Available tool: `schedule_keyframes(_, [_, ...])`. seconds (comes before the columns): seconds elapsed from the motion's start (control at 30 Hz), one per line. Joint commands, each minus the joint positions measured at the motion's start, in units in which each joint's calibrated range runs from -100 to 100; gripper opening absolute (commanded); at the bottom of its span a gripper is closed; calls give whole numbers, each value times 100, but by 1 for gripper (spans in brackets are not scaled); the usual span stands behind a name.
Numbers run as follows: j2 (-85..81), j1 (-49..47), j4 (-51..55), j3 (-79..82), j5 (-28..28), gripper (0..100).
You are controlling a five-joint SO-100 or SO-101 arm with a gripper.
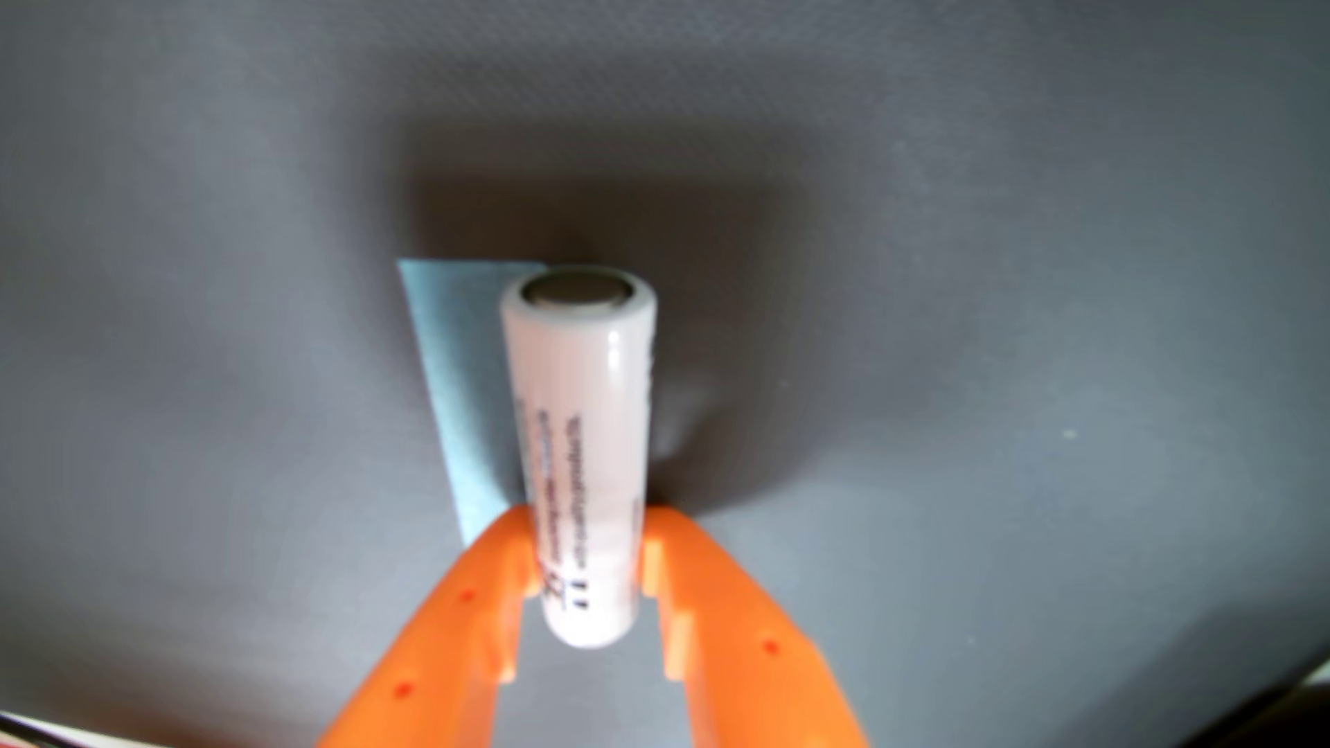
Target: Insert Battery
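A white cylindrical battery (583,431) with small dark print along its side points away from the camera in the wrist view, its flat metal end at the far tip. My orange gripper (586,554) comes in from the bottom edge and is shut on the battery's near end, one finger on each side. The battery hangs over a grey mat (1007,288). No battery holder or slot shows in this view.
A light blue strip (460,381) lies flat on the mat just left of and under the battery. A dark shadow spreads on the mat around the battery. A dark object (1288,712) shows at the bottom right corner.
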Motion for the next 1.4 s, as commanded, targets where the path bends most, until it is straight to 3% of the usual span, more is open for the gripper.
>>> schedule_keyframes(0.0, [-445,-65,522,-334,-144,2])
schedule_keyframes(0.5, [-1737,-597,649,90,-1153,2])
schedule_keyframes(1.37, [-1821,-2828,649,144,-1622,2])
